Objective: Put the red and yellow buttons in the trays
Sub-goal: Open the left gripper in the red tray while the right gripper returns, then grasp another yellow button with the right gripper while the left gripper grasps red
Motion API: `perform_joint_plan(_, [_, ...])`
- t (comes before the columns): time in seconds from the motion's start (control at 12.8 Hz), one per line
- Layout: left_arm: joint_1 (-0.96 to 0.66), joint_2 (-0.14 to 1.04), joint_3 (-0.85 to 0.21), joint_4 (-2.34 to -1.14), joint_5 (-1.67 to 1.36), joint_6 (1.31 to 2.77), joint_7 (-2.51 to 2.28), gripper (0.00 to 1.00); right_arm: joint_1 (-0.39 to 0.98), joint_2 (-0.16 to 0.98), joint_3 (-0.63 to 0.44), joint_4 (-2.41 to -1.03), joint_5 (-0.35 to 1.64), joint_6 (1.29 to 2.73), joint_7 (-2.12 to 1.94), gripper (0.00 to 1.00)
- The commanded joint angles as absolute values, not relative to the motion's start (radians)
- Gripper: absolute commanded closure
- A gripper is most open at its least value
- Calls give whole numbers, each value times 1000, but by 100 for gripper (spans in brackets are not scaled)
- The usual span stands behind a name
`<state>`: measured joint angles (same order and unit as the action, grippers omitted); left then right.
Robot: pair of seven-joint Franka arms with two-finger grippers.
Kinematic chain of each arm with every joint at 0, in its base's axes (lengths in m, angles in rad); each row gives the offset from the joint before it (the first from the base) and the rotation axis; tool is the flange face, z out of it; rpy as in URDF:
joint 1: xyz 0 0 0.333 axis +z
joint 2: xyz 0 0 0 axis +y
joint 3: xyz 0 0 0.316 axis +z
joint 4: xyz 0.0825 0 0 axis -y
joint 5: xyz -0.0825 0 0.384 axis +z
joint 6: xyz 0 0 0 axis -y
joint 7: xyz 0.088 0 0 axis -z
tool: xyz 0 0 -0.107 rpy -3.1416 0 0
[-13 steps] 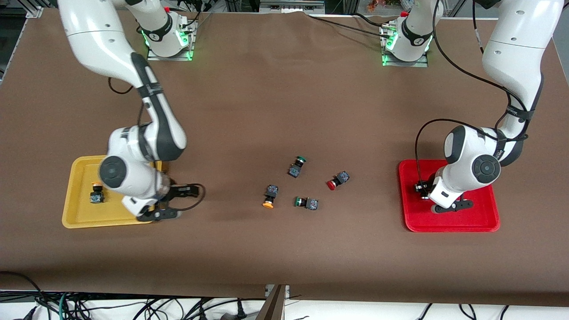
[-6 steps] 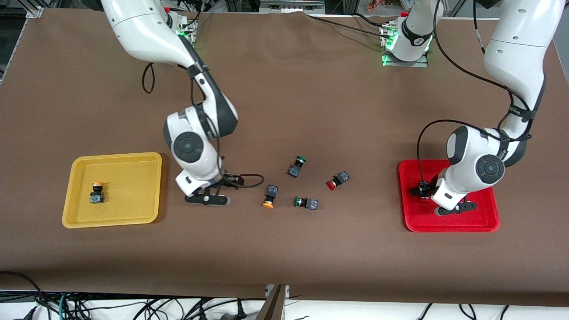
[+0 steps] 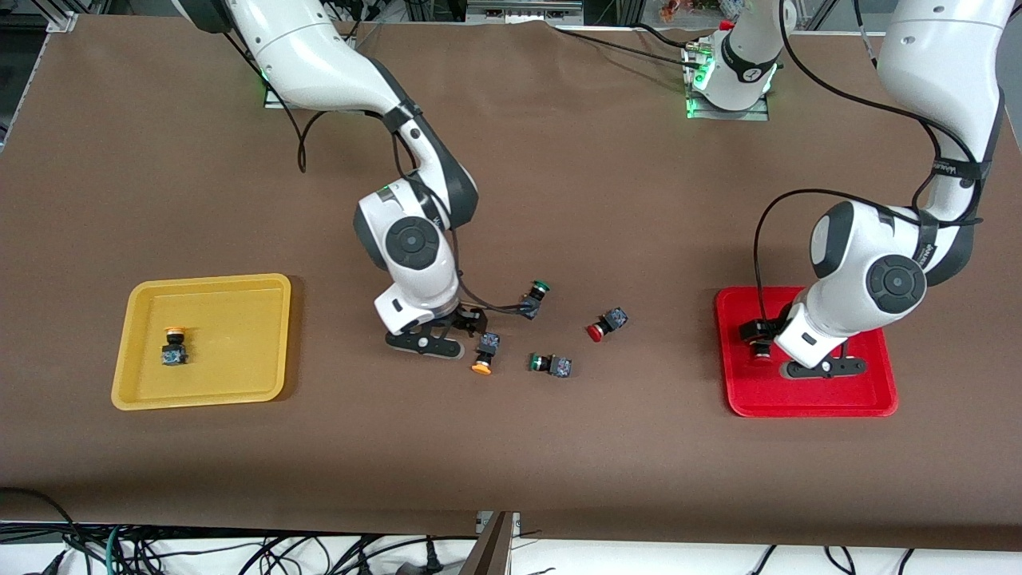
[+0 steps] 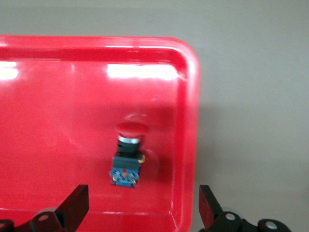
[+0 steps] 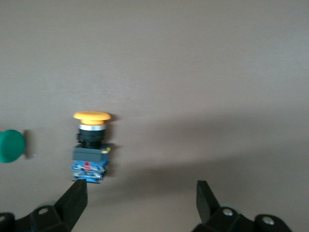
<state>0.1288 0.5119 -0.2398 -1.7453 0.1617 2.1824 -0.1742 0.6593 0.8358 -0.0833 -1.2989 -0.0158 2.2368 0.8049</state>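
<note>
From here I judge the job half done: two of the four buttons sit in trays and two are left on the worktop. Nearest the front camera among the loose ones is the yellow button (image 3: 482,356), lying on its side in the middle of the worktop with a green-capped switch (image 3: 550,365) just beside it toward the left arm's end. A little farther from the camera lies the loose red button (image 3: 605,324), and farther again a second green-capped switch (image 3: 533,300); the green ones are not mine to move. The yellow tray (image 3: 144,391), near the right arm's end, holds one yellow-capped button (image 3: 173,346). The red tray (image 3: 738,399), near the left arm's end, holds one red-capped button (image 3: 759,345) close to the rim that faces the worktop's middle. My right end effector (image 3: 447,339) is low over the worktop just beside the loose yellow button, fingers spread wide and holding nothing. My left end effector (image 3: 806,359) is over the red tray, also spread wide and empty. The front view half hides the traved red button under the left arm; the left wrist view shows it (image 4: 127,155) plainly, lying free on the tray floor clear of both fingers. The right wrist view shows the yellow button (image 5: 90,147) off to one side, in line with one fingertip (image 5: 72,198) and not centred, which the front view cannot settle.
</note>
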Motion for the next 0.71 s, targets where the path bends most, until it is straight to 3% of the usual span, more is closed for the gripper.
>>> perform_joint_plan(0.0, [129, 497, -277, -1761, 166, 2166, 19, 0, 689, 905, -95, -1243, -66, 2310, 905, 0])
perform_joint_plan(0.24, [108, 502, -337, -1759, 167, 2166, 233, 0, 703, 934, -95, -1241, -67, 2370, 925, 0])
perform_joint_plan(0.63, [-14, 526, -341, -1753, 167, 2213, 446, 0, 723, 969, -98, -1241, -95, 2416, 962, 3])
